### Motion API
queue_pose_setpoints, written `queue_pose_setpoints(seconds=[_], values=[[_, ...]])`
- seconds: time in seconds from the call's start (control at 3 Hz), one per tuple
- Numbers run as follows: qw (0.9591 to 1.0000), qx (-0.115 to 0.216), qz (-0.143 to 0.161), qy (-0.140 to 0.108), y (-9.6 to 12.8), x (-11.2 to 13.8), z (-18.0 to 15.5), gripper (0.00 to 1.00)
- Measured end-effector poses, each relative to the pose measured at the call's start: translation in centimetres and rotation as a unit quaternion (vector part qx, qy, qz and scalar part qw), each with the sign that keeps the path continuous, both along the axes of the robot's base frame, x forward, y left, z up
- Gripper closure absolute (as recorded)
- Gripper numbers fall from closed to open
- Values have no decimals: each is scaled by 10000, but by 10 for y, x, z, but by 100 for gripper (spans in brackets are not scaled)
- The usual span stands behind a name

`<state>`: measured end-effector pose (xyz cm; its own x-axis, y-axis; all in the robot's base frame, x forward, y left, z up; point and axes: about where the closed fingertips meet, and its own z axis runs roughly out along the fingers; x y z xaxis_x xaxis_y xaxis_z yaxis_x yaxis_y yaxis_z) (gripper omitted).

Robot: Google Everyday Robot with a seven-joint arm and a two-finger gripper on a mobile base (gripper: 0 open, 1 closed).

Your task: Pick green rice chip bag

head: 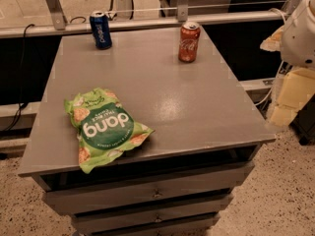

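The green rice chip bag [104,128] lies flat at the front left of the grey table top [162,92]. It is light green with a dark green round "dang" label seen upside down, and its front end hangs a little over the table's front edge. My arm and gripper [290,100] show as white and pale yellow parts at the right edge of the view. They are beyond the table's right side, well clear of the bag and holding nothing that I can see.
A blue Pepsi can [101,29] stands upright at the back left and a red Coca-Cola can [189,42] at the back right. The table is a drawer cabinet [152,195]. A rail [147,23] runs behind it. Speckled floor lies around it.
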<state>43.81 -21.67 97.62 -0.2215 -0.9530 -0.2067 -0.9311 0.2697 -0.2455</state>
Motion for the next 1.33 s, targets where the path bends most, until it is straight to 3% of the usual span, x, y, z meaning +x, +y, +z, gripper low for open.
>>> queue_pose_setpoints(seconds=[0.67,1.0,1.33], values=[[9999,126,53,54,11,3,-4,0],[9971,571,327,375,71,15,-30,0],[9876,1175,586,857,152,23,-63,0]])
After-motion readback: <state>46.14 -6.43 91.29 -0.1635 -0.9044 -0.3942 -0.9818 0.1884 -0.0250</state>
